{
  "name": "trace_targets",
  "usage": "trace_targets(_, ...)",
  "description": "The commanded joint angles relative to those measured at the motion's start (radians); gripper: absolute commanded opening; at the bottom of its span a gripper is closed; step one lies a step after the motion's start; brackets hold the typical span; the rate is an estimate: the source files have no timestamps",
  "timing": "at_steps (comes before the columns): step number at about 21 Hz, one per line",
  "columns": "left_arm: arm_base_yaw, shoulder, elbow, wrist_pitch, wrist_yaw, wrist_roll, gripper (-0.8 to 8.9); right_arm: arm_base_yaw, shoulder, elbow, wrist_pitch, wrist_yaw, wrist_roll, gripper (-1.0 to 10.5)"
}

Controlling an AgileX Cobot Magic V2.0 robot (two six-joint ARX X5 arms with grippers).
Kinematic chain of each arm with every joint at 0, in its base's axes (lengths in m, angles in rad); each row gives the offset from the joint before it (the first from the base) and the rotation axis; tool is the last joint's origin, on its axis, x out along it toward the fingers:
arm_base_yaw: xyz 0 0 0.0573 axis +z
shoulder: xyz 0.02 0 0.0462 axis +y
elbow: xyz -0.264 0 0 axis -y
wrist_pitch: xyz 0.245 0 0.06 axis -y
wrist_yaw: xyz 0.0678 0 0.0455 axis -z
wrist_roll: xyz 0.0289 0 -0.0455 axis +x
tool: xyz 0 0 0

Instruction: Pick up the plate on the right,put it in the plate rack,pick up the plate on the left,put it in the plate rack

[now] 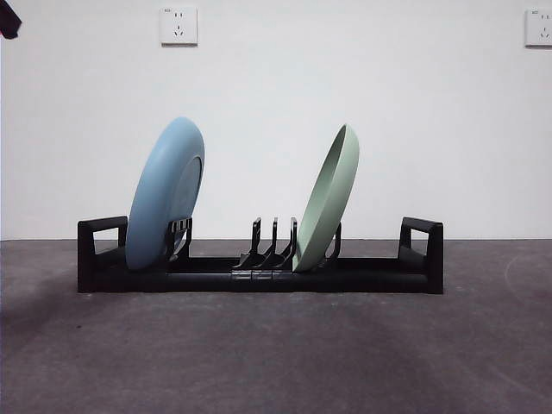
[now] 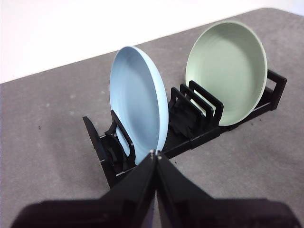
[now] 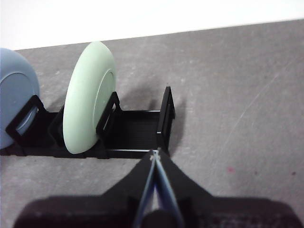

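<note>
Big gray table (image 1: 276, 354) under everything, white wall (image 1: 276, 121) behind with two sockets, one at 11 o'clock (image 1: 178, 25), one at 2 o'clock (image 1: 539, 27) in the front view.

Long black plate rack (image 1: 259, 274) down low across the middle of the table, a square loop handle at each end. Two plates standing in it on their edges, both tipped toward 1 o'clock in the front view. Blue plate (image 1: 166, 194) near the 9 o'clock end of the rack, held between prongs. Green plate (image 1: 328, 198) just past the middle, toward 3 o'clock, leaning against a prong. A few bare prongs (image 1: 274, 240) between the two plates.

Left gripper (image 2: 156, 154) up above the table, well away from the blue plate, jaws squeezed together, holding nothing. Right gripper (image 3: 155, 153) up in the air away from the rack, jaws pressed together too, nothing in them.

Tiny black tip (image 1: 9, 19) of an arm at the front view's 10 o'clock corner.
</note>
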Motion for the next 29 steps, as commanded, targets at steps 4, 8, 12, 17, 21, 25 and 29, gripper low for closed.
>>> trace_targets(4,0.003,0.027,-0.002,-0.020,0.001,-0.013,-0.04,0.001,0.013,-0.005,0.000,0.003,0.105,0.0)
trace_targets(8,0.003,0.055,-0.002,-0.020,0.004,-0.013,-0.04,0.001,0.013,-0.005,-0.001,0.002,0.105,0.0)
trace_targets(12,0.000,0.067,-0.002,-0.026,0.006,-0.013,-0.04,0.001,0.014,-0.005,-0.002,0.003,0.105,0.0)
trace_targets(17,0.083,-0.058,-0.024,-0.044,0.026,0.012,-0.04,0.001,0.016,-0.005,-0.003,0.002,0.105,0.0)
trace_targets(21,0.224,-0.212,-0.211,0.129,0.093,0.011,-0.04,0.001,0.016,-0.005,-0.006,0.002,0.105,0.0)
trace_targets(25,0.316,-0.380,-0.412,0.203,0.092,-0.016,-0.04,0.001,0.016,-0.005,-0.006,0.002,0.105,0.0)
trace_targets(29,0.362,-0.495,-0.540,0.206,0.092,-0.018,-0.04,0.001,0.016,-0.005,-0.006,0.002,0.105,0.0)
